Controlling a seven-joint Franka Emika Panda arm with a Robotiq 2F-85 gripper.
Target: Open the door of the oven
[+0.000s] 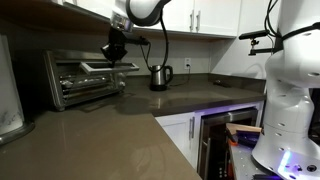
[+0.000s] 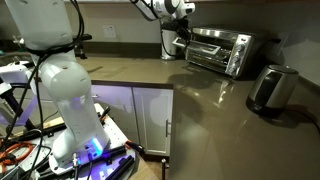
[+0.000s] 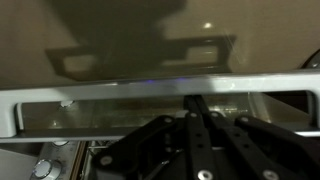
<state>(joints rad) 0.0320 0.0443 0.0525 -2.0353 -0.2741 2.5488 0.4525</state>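
oven [image 1: 70, 85]: silver box on the grey counter [image 1: 100, 135], backed against the wall; in both exterior views.
inside the oven: wire rack [image 1: 85, 88] seen through the front; anything on it too small to tell.
door [image 3: 120, 95]: at the oven's front, top edge seemingly leaning outward; silver frame and glass span the wrist view.
gripper [image 1: 115, 52]: at the door's upper edge, dark fingers [image 3: 150, 140] over the glass; closed.
kettle [image 1: 160, 76]: upright on the counter, well apart from the oven; contents hidden.
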